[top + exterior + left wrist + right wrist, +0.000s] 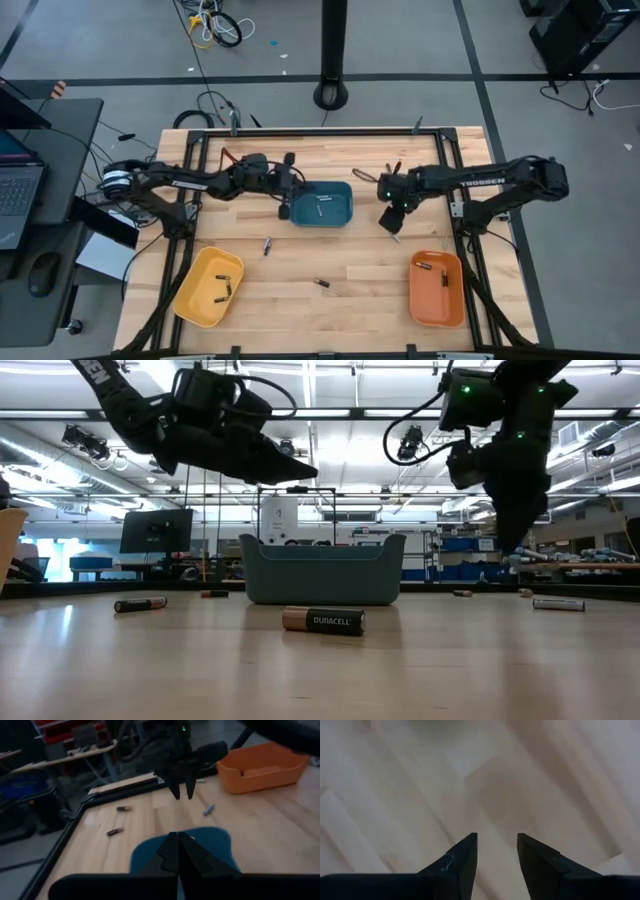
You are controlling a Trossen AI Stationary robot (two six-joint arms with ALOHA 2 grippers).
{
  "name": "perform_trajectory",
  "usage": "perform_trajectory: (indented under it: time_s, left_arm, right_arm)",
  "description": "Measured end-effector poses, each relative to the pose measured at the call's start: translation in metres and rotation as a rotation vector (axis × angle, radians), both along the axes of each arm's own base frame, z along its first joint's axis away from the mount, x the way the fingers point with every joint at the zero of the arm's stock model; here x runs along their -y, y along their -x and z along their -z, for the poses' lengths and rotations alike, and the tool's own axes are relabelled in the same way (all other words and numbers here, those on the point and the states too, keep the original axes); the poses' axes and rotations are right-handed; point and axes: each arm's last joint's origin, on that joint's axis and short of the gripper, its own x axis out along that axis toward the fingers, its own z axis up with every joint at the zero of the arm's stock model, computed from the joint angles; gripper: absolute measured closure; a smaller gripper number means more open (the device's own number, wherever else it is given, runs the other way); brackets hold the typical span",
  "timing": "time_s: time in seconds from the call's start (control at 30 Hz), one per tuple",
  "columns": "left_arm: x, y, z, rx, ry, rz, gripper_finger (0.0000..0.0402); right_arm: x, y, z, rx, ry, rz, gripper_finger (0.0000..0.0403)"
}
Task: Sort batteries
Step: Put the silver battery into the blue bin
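Note:
Loose batteries lie on the wooden table: one [267,245] near the middle, one [322,284] closer to the near edge, and one [208,810] beside my right gripper. The nearest battery [322,621] lies on its side in front of the teal tray [335,215], which holds a couple of batteries [320,207]. My left gripper [178,840] hovers shut above the teal tray's left end. My right gripper [497,845] points down over bare wood to the right of the teal tray, open, with nothing between its fingers.
A yellow tray [190,300] sits near the table's near-left corner and an orange tray [437,305] near the near-right corner; each holds a couple of batteries. More batteries [124,808] lie toward the far edge. A black frame [300,131] borders the table.

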Motion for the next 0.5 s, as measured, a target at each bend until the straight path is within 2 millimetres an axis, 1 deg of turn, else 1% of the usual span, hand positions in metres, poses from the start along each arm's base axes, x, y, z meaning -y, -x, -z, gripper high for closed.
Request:
perform_trajectory:
  time_s: [0.17,0.27,0.4,0.5]
  left_arm:
    - [-0.002,-0.009,0.015,-0.002,0.005,0.019,0.0396]
    - [-0.002,-0.011,0.022,-0.017,0.012,0.03,0.0396]
    - [0.0,-0.011,0.022,-0.014,0.013,0.046,0.0396]
    - [0.002,-0.012,0.021,-0.006,0.01,0.054,0.0396]
  right_arm:
    - [-0.029,-0.007,0.002,0.057,-0.028,-0.026,0.0251]
    - [-0.044,-0.007,0.005,0.074,-0.001,-0.009,0.0247]
    - [-0.057,0.001,0.017,0.05,0.044,0.033,0.0237]
    - [-0.061,0.008,0.029,0.039,0.053,0.046,0.023]
